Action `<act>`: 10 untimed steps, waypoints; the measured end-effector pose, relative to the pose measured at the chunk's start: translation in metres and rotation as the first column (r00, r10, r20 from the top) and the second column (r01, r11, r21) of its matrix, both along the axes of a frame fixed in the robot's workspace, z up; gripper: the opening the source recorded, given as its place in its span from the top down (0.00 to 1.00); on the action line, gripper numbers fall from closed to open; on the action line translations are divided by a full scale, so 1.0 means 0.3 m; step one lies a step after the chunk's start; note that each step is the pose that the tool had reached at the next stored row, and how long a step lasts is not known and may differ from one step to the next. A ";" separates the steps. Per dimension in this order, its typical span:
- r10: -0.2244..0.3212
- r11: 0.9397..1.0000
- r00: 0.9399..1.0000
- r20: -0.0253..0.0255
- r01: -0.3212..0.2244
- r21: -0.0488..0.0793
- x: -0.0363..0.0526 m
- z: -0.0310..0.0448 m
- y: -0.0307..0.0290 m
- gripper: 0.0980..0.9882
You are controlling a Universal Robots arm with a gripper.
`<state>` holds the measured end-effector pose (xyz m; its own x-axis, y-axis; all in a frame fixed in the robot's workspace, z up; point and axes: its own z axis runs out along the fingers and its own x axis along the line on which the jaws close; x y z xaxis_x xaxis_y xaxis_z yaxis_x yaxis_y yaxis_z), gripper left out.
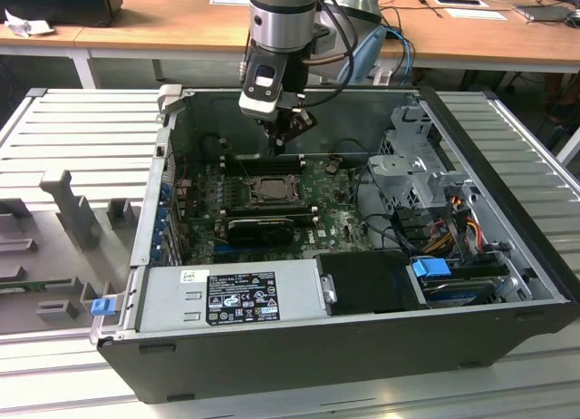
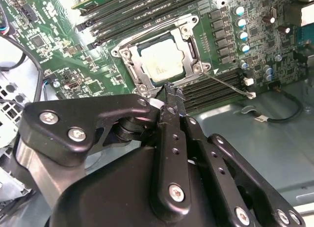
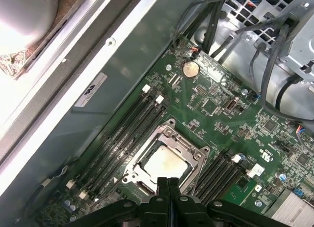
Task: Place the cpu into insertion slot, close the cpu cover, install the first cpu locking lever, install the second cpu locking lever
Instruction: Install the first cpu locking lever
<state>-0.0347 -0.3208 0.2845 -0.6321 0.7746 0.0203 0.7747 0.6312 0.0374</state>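
Green motherboard (image 3: 221, 104) lying flat in the open computer case (image 1: 317, 355), and the cpu (image 2: 164, 60) is already sitting in the insertion slot (image 1: 269, 190), pale top face up. The cpu cover (image 2: 189, 28) lies flat on it, framing the chip through its square cut-out. The gripper (image 2: 170, 92) hangs right over the socket's edge, fingers pinched together with nothing between them as far as I can see. In the first wrist view the tips sit just at the cover's rim. One thin locking lever (image 2: 228, 83) sticks out from a socket corner across the black memory slots (image 3: 132, 124).
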 end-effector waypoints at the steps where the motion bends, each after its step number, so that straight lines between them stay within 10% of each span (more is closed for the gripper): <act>1: 0.006 1.000 1.000 0.000 -0.006 0.000 0.000 0.000 0.000 0.99; 10: 0.070 0.998 0.998 0.000 -0.070 0.000 0.000 0.000 0.000 0.99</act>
<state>-0.0347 -0.3208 0.2846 -0.6847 0.7286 0.0203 0.7287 0.6838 0.0374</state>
